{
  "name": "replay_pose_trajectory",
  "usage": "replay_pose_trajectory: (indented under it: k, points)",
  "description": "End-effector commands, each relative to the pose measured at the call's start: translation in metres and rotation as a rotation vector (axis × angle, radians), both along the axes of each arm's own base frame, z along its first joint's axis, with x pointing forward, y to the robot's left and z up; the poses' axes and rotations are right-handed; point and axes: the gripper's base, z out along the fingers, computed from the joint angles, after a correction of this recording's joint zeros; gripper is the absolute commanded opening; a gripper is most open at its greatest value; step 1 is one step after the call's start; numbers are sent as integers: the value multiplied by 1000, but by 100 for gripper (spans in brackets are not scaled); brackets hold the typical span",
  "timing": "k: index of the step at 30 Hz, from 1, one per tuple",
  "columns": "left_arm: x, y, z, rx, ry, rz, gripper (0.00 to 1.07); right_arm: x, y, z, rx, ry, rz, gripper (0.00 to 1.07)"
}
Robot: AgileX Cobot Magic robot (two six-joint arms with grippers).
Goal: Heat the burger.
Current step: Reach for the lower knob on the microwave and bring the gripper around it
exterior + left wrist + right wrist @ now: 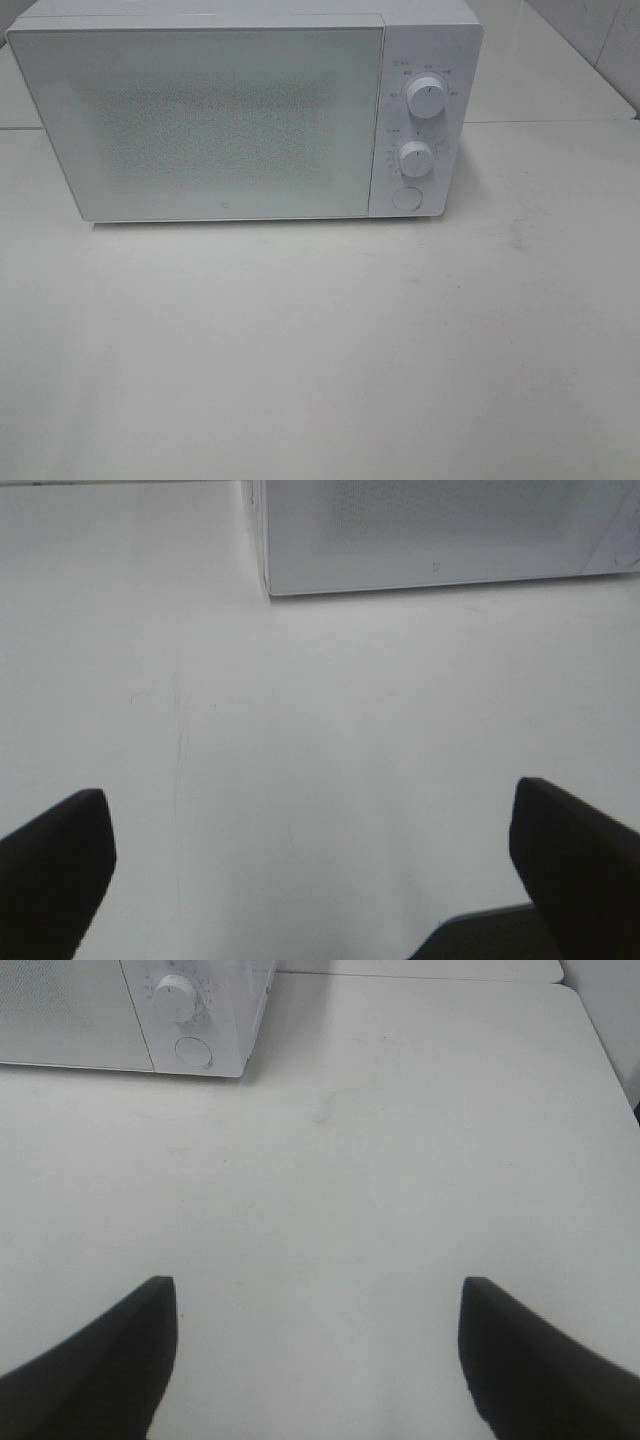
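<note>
Two grippers, both spread and empty: my left gripper (308, 792) and right gripper (317, 1280) hover over the table (320, 360), facing the microwave (200, 120) at upper frame, door closed. The burger is unseen, possibly inside behind frosted glass.

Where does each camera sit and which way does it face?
Exterior high: above the table, looking down at the front of the closed microwave; no arm shows.
Left wrist: behind the open left gripper, facing the microwave's door-side corner.
Right wrist: behind the open right gripper, facing its control-panel corner.
Shared: exterior and right wrist both show the round button.
</note>
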Motion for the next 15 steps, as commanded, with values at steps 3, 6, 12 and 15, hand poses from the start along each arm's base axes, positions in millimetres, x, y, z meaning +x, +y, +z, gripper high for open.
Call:
replay_pose_trajectory:
  k: [3, 6, 12, 15]
  points:
    - [-12, 1, 0, -18, -91, 6, 100, -3, 0, 0, 7, -28, -5, 75]
    - [-11, 1, 0, -17, -85, 6, 100, -3, 0, 0, 7, -28, -5, 75]
    - [-11, 1, 0, -16, -87, 7, 100, -3, 0, 0, 7, -27, -5, 75]
    - [-11, 1, 0, -16, -87, 7, 100, -3, 0, 0, 7, -27, -5, 75]
